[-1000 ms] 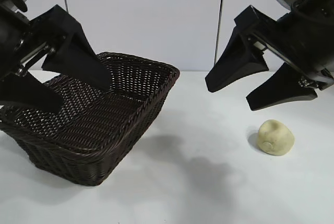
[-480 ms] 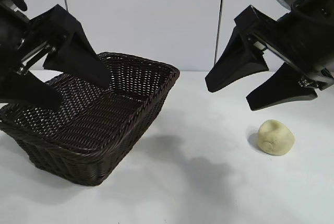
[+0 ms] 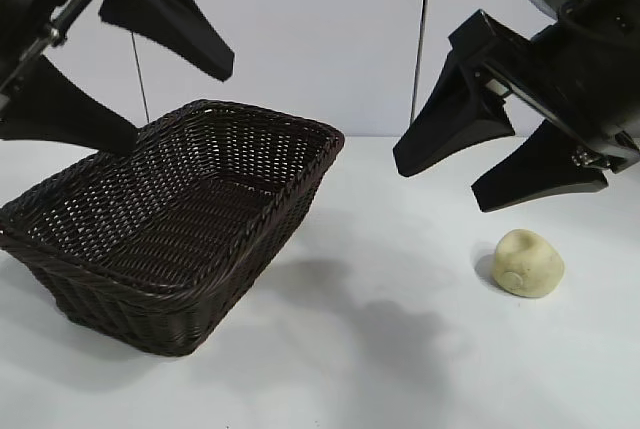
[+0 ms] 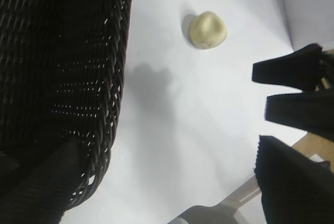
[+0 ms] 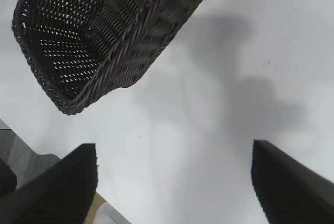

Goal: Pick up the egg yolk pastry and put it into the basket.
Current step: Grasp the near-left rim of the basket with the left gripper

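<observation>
The egg yolk pastry (image 3: 529, 263) lies on the white table (image 3: 380, 349) at the right, well apart from the dark woven basket (image 3: 170, 239), untouched and outside it. The right gripper (image 3: 490, 164) hangs in the air just above and slightly to the left of the pastry, its fingers spread wide and holding nothing. The left gripper (image 3: 150, 79) is raised above the basket's far left side, fingers likewise wide apart and empty, clear of the wicker rim.

The basket (image 3: 180, 239) sits left, the egg yolk pastry (image 3: 530, 263) well apart right.
</observation>
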Controlling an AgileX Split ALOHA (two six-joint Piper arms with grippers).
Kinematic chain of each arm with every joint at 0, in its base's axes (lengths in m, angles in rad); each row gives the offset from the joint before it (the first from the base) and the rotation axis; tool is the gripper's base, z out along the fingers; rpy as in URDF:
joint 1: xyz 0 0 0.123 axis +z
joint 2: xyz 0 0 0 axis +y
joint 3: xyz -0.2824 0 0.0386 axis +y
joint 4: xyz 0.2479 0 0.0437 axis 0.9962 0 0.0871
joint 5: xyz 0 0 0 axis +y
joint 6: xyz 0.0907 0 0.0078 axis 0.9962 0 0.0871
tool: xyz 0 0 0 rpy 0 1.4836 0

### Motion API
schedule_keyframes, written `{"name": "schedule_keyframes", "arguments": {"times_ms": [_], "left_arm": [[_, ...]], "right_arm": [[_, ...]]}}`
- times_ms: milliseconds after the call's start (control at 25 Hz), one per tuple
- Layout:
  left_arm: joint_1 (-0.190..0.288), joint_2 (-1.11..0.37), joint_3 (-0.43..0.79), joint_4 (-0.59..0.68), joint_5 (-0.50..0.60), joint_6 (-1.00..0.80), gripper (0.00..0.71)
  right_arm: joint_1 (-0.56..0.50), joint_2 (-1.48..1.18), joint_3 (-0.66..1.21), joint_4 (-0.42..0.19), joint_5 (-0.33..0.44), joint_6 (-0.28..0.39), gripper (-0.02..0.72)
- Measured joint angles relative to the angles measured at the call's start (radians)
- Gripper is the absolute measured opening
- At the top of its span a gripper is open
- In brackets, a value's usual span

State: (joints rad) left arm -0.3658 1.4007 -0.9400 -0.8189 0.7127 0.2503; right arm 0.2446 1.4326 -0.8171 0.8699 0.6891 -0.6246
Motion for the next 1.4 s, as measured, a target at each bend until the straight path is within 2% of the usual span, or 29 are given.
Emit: {"name": "schedule_keyframes", "arguments": {"times_ms": [80,280,400,720,880,1080,1240,1400], "left_arm": [[0.000,0.000,-0.007,0.129,0.012,-0.177,0.659],[0.000,0.000,-0.007,0.461,0.126,-0.668,0.659],[0.000,0.000,-0.007,0.561,0.148,-0.867,0.659],[0.000,0.000,-0.003,0.603,0.095,-1.173,0.659],[0.000,0.000,0.053,0.604,0.042,-1.262,0.659],[0.000,0.000,0.130,0.602,-0.026,-1.284,0.659],[0.000,0.000,0.136,0.601,-0.081,-1.285,0.659],[-0.010,0.026,0.136,0.601,-0.090,-1.285,0.659]], "right_arm": [[0.000,0.000,0.000,0.000,0.000,0.000,0.581],[0.000,0.000,0.000,0.000,0.000,0.000,0.581],[0.000,0.000,0.000,0.000,0.000,0.000,0.581],[0.000,0.000,0.000,0.001,0.000,0.000,0.581],[0.000,0.000,0.000,0.001,0.000,0.000,0.581],[0.000,0.000,0.000,0.001,0.000,0.000,0.581],[0.000,0.000,0.000,0.001,-0.002,0.000,0.581],[0.000,0.000,0.000,0.001,-0.004,0.000,0.581]]}}
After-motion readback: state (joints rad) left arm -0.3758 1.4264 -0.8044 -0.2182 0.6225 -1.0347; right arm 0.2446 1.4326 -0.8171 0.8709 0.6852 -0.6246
